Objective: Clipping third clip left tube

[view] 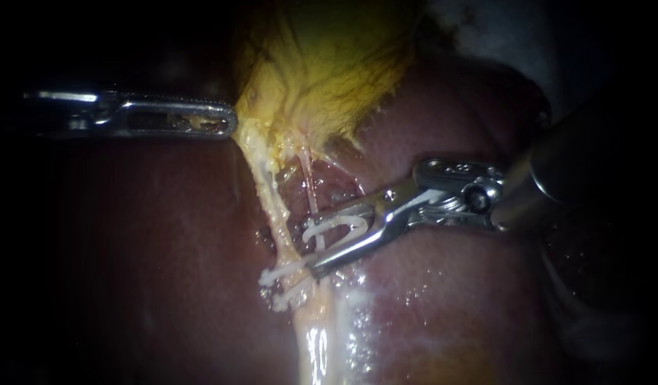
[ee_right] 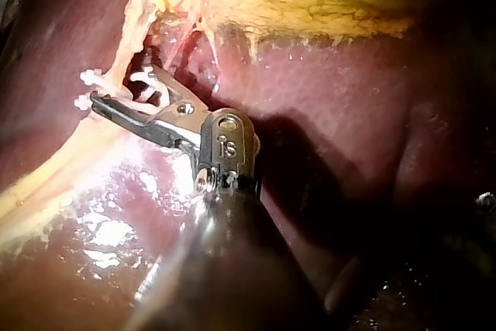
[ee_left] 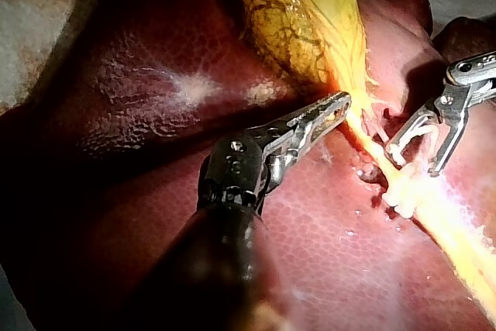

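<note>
The liver (view: 165,235) fills the endoscope view and serves as the bed under everything. The gallbladder (view: 329,64) hangs in from 12 o'clock, yellow and fringed.

Your left instrument (view: 225,122) comes in level toward 10 o'clock, with its jaws closed on the gallbladder's lower edge. I judge that this grip is there to lift: it draws the left tube (view: 271,192) into a taut pale cord running from 11 o'clock to 6 o'clock, clear of the liver.

Your right instrument (view: 314,244) enters from 3 o'clock. Its jaws stand wide but are clamped on a new clip (view: 339,224), a white C seated between them and not yet squeezed. The lower jaw's tip reaches the left tube beside the two placed clips (view: 275,276), which sit near 7 o'clock of centre. That spot looks chosen to stack the third next to them.

A thinner pink tube (view: 309,178) drops from the gallbladder toward the clip's mouth (worth checking). You cannot tell from here whether the left tube lies inside the mouth.
</note>
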`<state>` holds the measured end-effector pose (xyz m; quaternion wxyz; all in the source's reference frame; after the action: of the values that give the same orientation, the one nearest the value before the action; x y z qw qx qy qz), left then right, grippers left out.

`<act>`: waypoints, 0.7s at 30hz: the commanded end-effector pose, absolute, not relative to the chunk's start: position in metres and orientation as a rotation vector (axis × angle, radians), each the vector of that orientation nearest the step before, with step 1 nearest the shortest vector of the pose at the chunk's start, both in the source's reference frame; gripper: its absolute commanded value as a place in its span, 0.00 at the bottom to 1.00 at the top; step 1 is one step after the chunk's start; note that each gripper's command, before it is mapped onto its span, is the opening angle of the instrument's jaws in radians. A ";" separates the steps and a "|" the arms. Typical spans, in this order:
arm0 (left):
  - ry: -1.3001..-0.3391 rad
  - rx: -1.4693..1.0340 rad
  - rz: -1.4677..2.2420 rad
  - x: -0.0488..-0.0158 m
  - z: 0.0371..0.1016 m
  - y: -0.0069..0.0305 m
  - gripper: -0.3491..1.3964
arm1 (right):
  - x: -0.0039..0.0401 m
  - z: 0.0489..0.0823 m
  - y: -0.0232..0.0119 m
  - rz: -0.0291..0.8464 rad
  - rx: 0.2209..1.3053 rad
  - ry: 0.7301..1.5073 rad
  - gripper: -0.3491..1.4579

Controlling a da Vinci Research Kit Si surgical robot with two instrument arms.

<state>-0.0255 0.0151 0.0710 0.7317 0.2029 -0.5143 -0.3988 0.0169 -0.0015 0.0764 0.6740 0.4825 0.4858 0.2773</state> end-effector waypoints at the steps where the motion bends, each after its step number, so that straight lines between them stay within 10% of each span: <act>1: -1.132 0.446 -0.878 -0.0255 0.0710 0.0150 0.00 | 0.0170 0.0767 -0.0016 0.625 1.085 1.092 0.49; 21: -1.132 0.444 -0.878 -0.0256 0.0712 0.0149 0.00 | 0.0208 0.0794 -0.0028 0.665 1.189 1.165 0.49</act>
<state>-0.0256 0.0149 0.0712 0.7319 0.2018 -0.5143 -0.3989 0.0210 -0.0028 0.0794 0.6194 0.5208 0.5113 0.2892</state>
